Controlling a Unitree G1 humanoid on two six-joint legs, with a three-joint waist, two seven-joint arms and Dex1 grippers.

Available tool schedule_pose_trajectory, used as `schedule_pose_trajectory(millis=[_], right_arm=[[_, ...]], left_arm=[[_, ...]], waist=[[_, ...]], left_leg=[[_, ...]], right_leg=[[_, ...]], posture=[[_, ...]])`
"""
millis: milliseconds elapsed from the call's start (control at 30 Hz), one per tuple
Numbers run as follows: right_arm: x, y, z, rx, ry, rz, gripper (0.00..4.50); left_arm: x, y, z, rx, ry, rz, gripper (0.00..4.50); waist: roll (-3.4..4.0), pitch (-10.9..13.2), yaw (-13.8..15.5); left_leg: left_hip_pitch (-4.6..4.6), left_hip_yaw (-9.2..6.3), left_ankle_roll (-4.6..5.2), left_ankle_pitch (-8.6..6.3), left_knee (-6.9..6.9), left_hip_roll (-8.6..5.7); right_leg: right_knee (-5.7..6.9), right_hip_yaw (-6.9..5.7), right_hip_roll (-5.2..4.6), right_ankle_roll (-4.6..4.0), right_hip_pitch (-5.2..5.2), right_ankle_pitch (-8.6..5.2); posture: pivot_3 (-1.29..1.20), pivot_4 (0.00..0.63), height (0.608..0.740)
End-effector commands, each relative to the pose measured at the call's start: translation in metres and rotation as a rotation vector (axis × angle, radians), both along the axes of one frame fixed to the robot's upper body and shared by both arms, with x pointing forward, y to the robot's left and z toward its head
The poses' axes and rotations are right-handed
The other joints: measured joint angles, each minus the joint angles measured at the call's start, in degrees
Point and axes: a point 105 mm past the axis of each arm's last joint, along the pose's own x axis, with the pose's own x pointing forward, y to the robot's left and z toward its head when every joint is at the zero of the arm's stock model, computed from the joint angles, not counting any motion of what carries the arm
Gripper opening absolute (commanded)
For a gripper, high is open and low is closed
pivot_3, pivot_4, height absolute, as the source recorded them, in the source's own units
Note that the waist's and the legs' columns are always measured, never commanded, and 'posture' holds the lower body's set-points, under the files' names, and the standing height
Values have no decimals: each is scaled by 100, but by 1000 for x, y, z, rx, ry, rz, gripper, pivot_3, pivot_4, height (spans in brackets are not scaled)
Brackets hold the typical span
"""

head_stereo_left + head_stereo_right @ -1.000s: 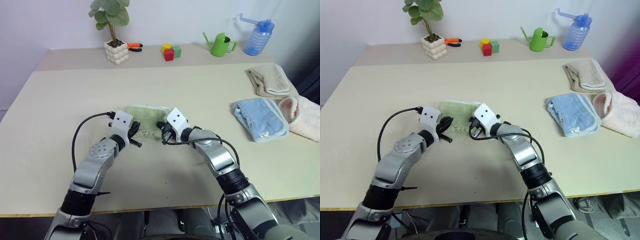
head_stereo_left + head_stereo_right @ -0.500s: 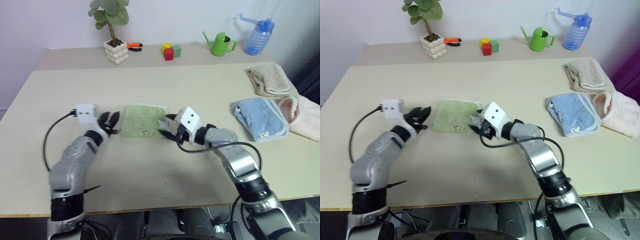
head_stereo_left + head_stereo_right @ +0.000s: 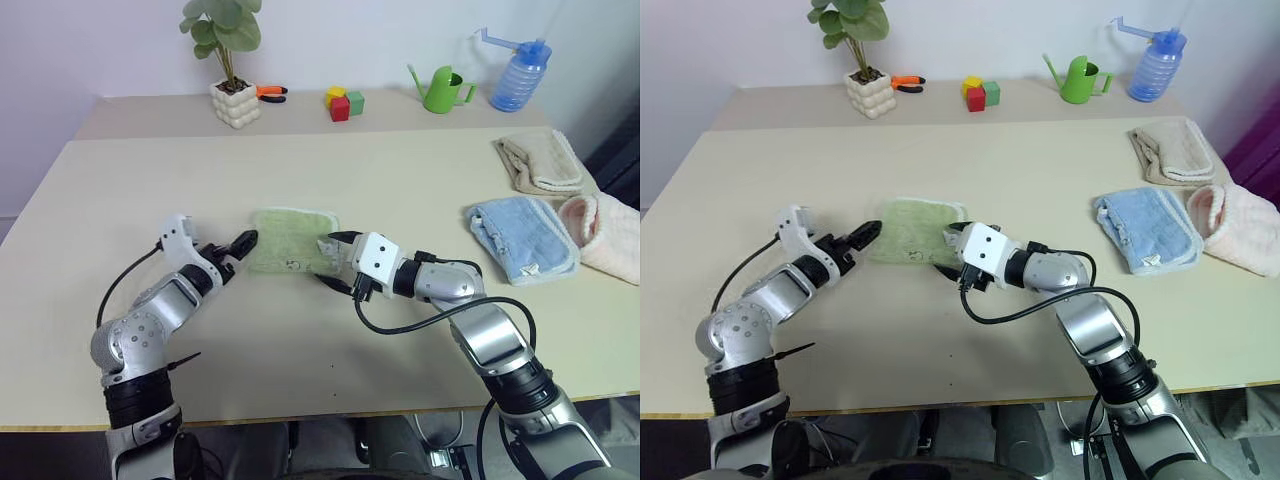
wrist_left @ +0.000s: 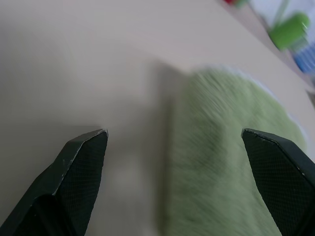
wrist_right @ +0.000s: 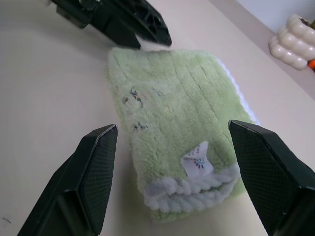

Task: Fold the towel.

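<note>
While the towel (image 3: 292, 241) lies folded on the counter (image 3: 400, 170) between both arms, you have the left pincer (image 3: 240, 244) just off its left edge and the right pincer (image 3: 335, 258) at its right edge (both spread wide, empty); its long axis runs left-to-right.

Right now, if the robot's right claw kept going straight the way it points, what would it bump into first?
Most likely the green towel. The right gripper is open and aimed right at its near folded edge, though its height above the cloth is unclear.
</note>
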Motion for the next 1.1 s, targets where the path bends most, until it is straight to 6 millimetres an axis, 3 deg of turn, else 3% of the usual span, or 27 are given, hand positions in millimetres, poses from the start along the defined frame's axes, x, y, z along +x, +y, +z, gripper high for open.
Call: schedule_pose_trajectory(millis=[33,100,333,367,467,533,600,667,733,800,967,1100], right_arm=[[-2,6,12,15,-62,22,3656],[-1,5,12,13,-68,20,3656],[0,1,10,5,-68,9,3656],[0,0,9,4,-68,8,3656],[3,-1,8,-2,-68,-3,3656],[6,-3,6,-9,-71,-16,3656],[7,-5,6,-11,-72,-24,3656],[6,-4,5,-12,-75,-26,3656],[6,-3,5,-11,-76,-25,3656],[5,-1,5,-9,-76,-21,3656],[7,-2,3,-16,-74,-17,3656],[9,-2,2,-21,-73,-10,3656]], left_arm=[[-4,-25,2,-6,3,-105,4218],[-5,-30,0,-6,8,-115,3671],[-7,-38,5,-31,-17,-131,319],[-7,-39,6,-34,-23,-133,28],[9,-17,38,-118,-180,24,28],[20,19,55,-133,-253,224,28],[26,54,59,-123,-268,393,28],[25,108,63,-131,-273,662,28],[12,154,61,-145,-278,890,28],[-5,187,43,-129,-214,1058,28],[-29,200,10,-147,-80,1181,28],[-46,198,5,-197,-70,1221,1563]], waist=[[0,0,1],[0,0,3],[0,0,-2],[0,0,-1],[-1,1,9],[-7,5,10],[-7,5,-10],[-7,4,-22],[-7,4,-25],[-8,5,-16],[-36,2,125],[-68,-3,133]], left_leg=[[0,0,-1,0,0,0],[0,1,-1,0,0,-1],[0,0,-1,0,0,0],[0,0,-1,0,0,0],[-1,0,-1,1,0,0],[-2,0,-2,1,1,-1],[-2,-1,-6,4,1,3],[3,4,-8,4,-4,4],[4,4,-11,6,-6,7],[1,5,-30,16,-6,7],[-11,-1,-24,13,4,-5],[-13,-7,-6,3,7,-11]], right_leg=[[0,0,0,0,0,0],[0,0,-1,0,1,0],[-1,0,0,0,0,0],[-1,0,0,0,0,0],[-1,0,-1,0,0,0],[-2,0,-2,-1,0,0],[-2,-1,1,-2,-1,1],[-1,2,3,-3,-2,0],[-5,2,7,-3,-4,0],[-9,4,7,-2,-5,0],[-14,0,-5,2,-4,3],[-16,-1,-10,9,1,7]], posture=[[0,150,730],[0,150,730],[0,150,730],[0,150,730],[0,150,730],[0,150,730],[0,150,730],[0,150,730],[0,150,730],[0,150,730],[0,150,730],[0,150,730]])
